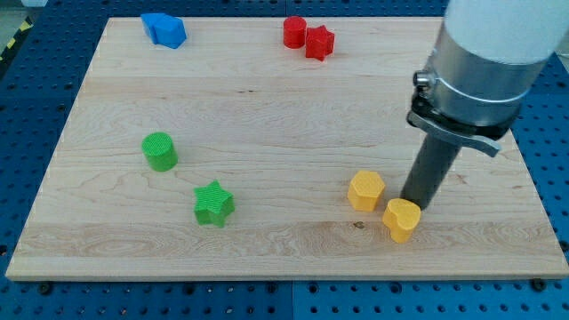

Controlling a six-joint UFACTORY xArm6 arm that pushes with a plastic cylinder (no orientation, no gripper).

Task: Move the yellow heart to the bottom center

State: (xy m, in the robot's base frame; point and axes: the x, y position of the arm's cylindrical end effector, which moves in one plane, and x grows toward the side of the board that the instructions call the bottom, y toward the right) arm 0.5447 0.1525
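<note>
The yellow heart (pixel 402 219) lies on the wooden board (pixel 267 116) at the view's lower right. A yellow hexagon (pixel 365 190) sits just to its upper left. My tip (pixel 412 204) is on the board right against the heart's upper right side, to the right of the hexagon. The dark rod rises from there to the arm's silver collar (pixel 462 107) at the view's upper right.
A green star (pixel 213 204) and a green cylinder (pixel 160 150) sit at the lower left. Two blue blocks (pixel 164 29) sit together at the top left. A red cylinder (pixel 294 31) and a red star (pixel 319 42) sit at the top centre.
</note>
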